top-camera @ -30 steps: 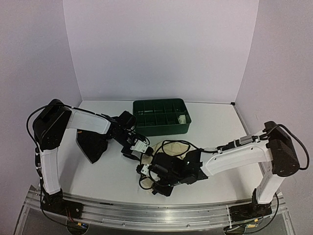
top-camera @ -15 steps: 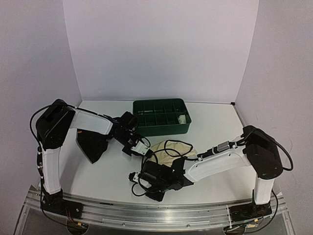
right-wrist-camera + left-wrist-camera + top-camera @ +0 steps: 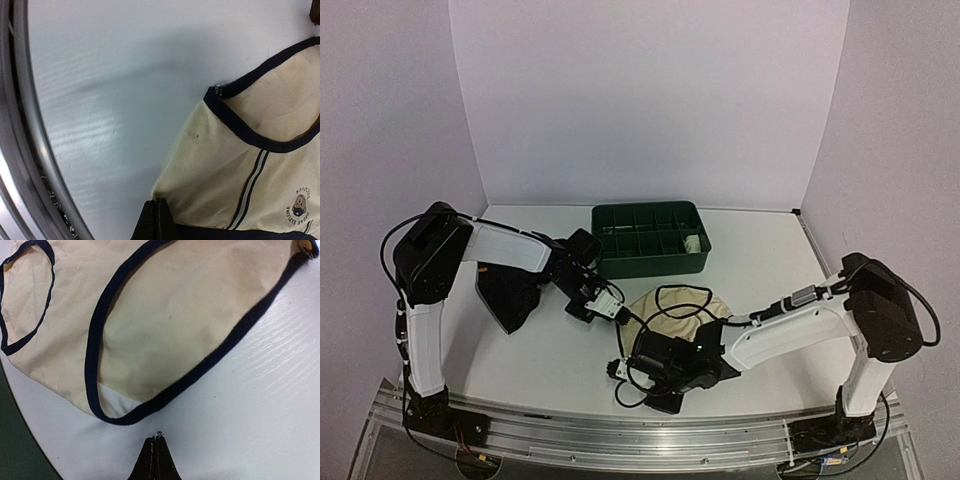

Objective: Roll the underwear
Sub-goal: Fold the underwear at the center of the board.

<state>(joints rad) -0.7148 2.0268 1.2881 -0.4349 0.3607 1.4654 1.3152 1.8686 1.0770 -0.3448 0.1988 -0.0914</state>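
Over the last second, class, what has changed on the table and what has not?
The right gripper swung toward the near-left edge, then back to the right, leaving the underwear more uncovered; it looks shut on the underwear's corner. The left gripper, shut beside the hem, the green tray and the black cloth stayed put.

Underwear [image 3: 675, 305] flat on table [image 3: 760, 250], middle, toward near edge. Behind it, apart: compartment tray [image 3: 650, 262]. Well left: another cloth [image 3: 505, 300], beneath left arm. Left gripper [image 3: 156, 440] just beside underwear's left edge; right gripper [image 3: 156, 202] at its near edge.
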